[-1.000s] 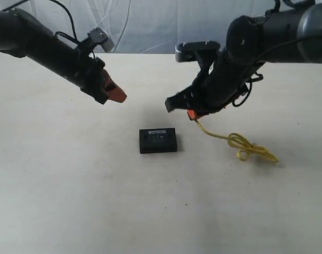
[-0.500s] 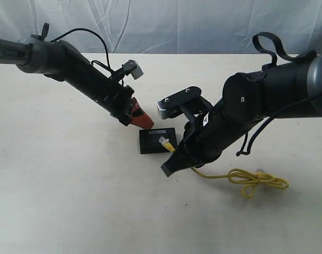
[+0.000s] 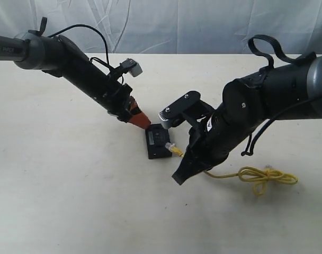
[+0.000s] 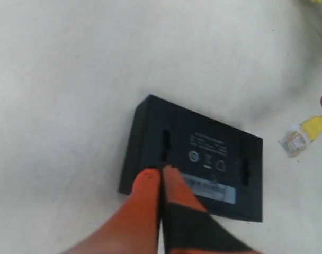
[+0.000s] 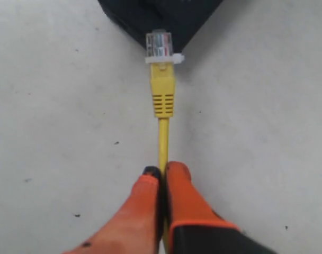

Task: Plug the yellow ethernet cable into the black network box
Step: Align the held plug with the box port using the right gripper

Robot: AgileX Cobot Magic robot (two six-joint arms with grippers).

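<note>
The black network box [image 3: 158, 141] lies flat on the table, label side up [image 4: 203, 159]. My left gripper [image 3: 142, 121] is shut with nothing between its orange fingers, and its tips [image 4: 162, 172] rest on the box's top near one corner. My right gripper [image 5: 162, 170] is shut on the yellow ethernet cable [image 5: 163, 100] a short way behind the clear plug [image 5: 160, 45]. The plug's tip is at the box's edge [image 5: 161, 16]; in the exterior view the plug [image 3: 174, 150] sits just right of the box. It is not in a port. The cable's bundled loop [image 3: 264, 177] lies on the table to the right.
Pale tabletop [image 3: 71, 201] lies all around, with a white cloth backdrop [image 3: 203, 26] behind it. The bulky right arm [image 3: 246, 116] hangs over the cable and hides the right gripper's fingers in the exterior view.
My left gripper has dropped onto the box, which has turned on the table. My right gripper has carried the plug from over the box to its right edge, dragging the loop along.
</note>
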